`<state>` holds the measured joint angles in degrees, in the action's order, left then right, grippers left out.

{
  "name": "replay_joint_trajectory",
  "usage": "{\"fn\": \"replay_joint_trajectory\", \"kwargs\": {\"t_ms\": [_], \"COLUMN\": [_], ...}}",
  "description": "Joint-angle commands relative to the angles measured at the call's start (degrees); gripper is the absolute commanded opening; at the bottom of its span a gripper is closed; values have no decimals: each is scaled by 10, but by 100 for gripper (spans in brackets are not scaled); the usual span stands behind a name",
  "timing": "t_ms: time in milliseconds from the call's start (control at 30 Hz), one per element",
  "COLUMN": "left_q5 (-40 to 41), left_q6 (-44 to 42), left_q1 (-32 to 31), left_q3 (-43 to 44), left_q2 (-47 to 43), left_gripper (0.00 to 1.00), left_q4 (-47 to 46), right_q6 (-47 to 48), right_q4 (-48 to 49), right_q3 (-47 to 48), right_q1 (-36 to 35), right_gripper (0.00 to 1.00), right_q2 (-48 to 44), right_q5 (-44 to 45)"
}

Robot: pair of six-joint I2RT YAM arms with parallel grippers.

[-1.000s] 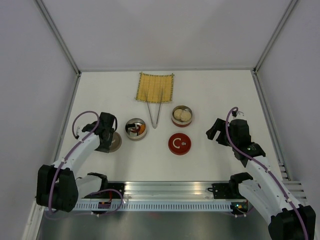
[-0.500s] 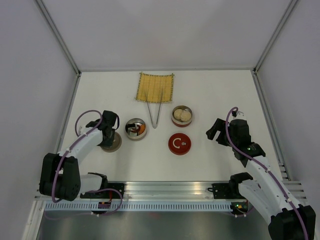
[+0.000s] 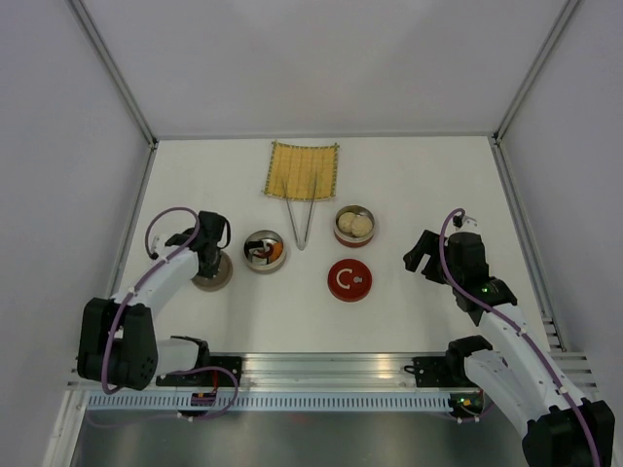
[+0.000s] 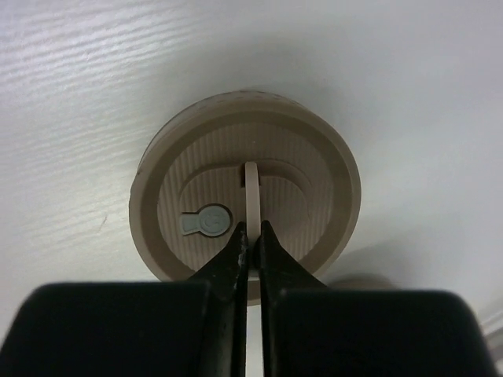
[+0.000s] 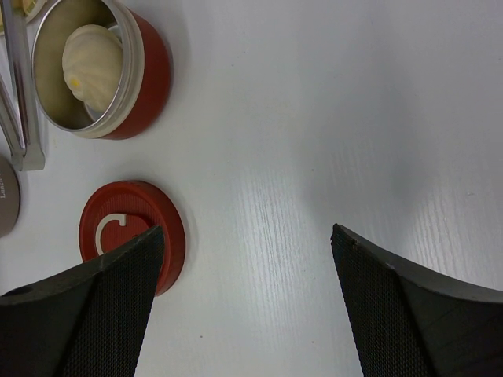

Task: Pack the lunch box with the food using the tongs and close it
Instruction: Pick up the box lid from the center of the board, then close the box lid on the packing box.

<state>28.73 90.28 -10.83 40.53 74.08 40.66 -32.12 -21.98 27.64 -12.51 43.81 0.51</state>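
Currently, the closing step is in hand: at the left, the left gripper (image 4: 251, 236) is clenched on the thin upright handle (image 4: 251, 182) of the beige lid (image 4: 314, 196), which is just lifted off the table. Just to its right stands the open silver tin (image 3: 246, 255), holding the mixed food (image 3: 273, 251), orange and black-wrapped pieces. The tongs (image 3: 296, 220) lie unused beyond it, tips resting on the near edge of the bamboo mat (image 3: 305, 167), which appears bare of food. Further right, the red tin (image 5: 153, 75) holds the buns (image 5: 90, 55); its red lid (image 5: 130, 228) lies nearer, apart from it. At the far right, the right gripper (image 5: 245, 232) hovers with fingers spread wide, grasping nothing. The next move probably calls for keeping the beige lid level, carrying it right, and seating it squarely on the silver tin.
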Motion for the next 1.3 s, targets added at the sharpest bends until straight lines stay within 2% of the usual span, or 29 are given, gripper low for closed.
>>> {"fn": "replay_joint_trajectory", "kwargs": {"t_ms": [0, 33, 167, 200, 233, 333, 400, 433, 567, 767, 1033, 1267], "left_q5": [49, 50, 29, 2, -20, -164, -260, -276, -272, -249, -189, -179], "left_q6": [-147, -215, -374, -407, -475, -605, -645, -670, -720, -734, -723, -727], "left_q1": [4, 3, -1, -2, -2, -2, -5, -10, -59, -135, -154, -174], "left_q3": [66, 88, 124, 128, 135, 173, 202, 215, 270, 287, 295, 284], "left_q2": [-51, -57, -102, -111, -131, -125, -99, -89, -18, 51, 91, 115], "left_gripper": [2, 2, 2, 2, 2, 2, 2, 2, 2, 2, 2, 2], "left_q4": [-15, -16, -27, -43, -54, -86, -76, -62, -28, -16, -1, 4], "right_q6": [5, 5, 2, 1, 1, 1, 2, 1, 3, 3, 10, 8], "right_q4": [-5, -4, 2, 4, 4, 10, 11, 13, 4, -14, -24, -11], "right_q3": [13, 13, 17, 20, 22, 24, 25, 26, 30, 29, 29, 27], "right_q1": [1, 0, 1, 0, 1, 1, 1, 0, 1, 1, 0, 1], "right_gripper": [92, 93, 93, 93, 92, 92, 92, 92, 92, 92, 92, 92], "right_q2": [-6, -5, 2, 7, 8, 18, 24, 25, 22, 3, 3, 15], "right_q5": [15, 18, 18, 18, 17, 15, 12, 9, 11, 23, 32, 26]}}
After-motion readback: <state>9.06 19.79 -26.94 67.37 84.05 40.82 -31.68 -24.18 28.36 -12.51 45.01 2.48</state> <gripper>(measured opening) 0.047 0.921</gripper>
